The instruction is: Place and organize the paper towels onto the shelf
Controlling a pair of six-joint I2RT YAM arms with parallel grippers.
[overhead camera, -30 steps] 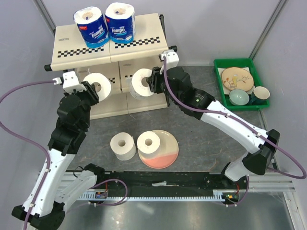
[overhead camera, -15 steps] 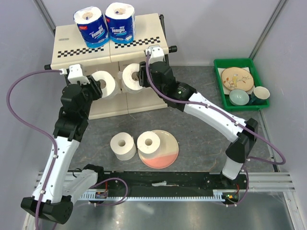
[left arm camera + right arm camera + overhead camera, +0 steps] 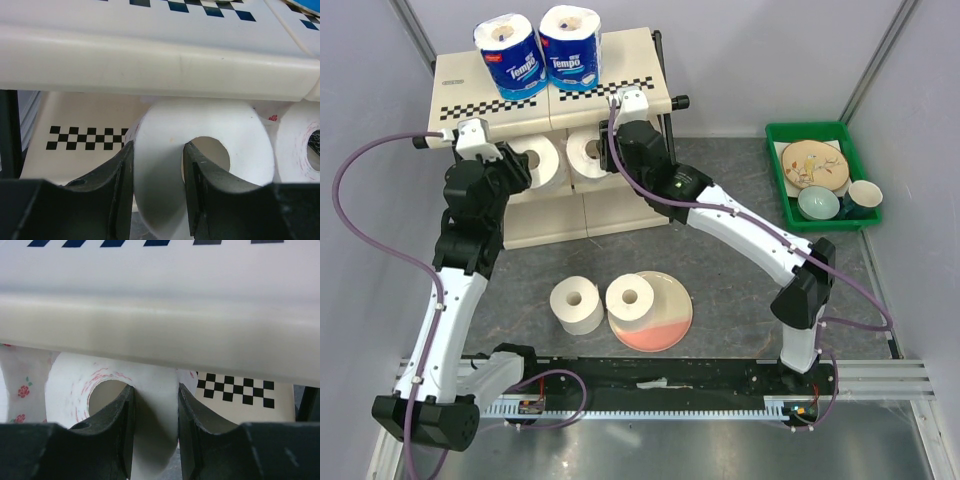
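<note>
**Two rolls held at the lip of the shelf's middle tier**

The grey worktop (image 3: 750, 270) carries the shelf (image 3: 460, 95) at 11 o'clock, close to the back wall. A green tray (image 3: 805, 127) of dishes sits at 2 o'clock, well apart from the shelf. Open grey surface lies between shelf and tray, and from the shelf's front down to the pink plate (image 3: 672, 322) at 6 o'clock. On the top panel the wrapped rolls (image 3: 515, 60) stand on end, side by side and touching, near the checkered front edge. Bare cream panel shows to either side of them.

The left arm points toward 12 o'clock and the right arm toward 10 o'clock, their heads close under the top panel's front lip. The left tool (image 3: 157, 195) is drawn narrow on the left roll (image 3: 250, 145), one finger in the hollow core and the other outside the wall. The right tool (image 3: 154, 425) pinches the right roll (image 3: 65, 385) the same way. These two rolls sit just beside each other at the mouth of the middle tier. Their long axes run front to back, with the cores opening toward 6 o'clock. Whether they rest on the panel I cannot tell.

The loose roll (image 3: 576, 305) stands on end on the worktop, just beside the plate's 9 o'clock rim. The plate roll (image 3: 631, 300) stands on the plate. Both have their cores up.
</note>
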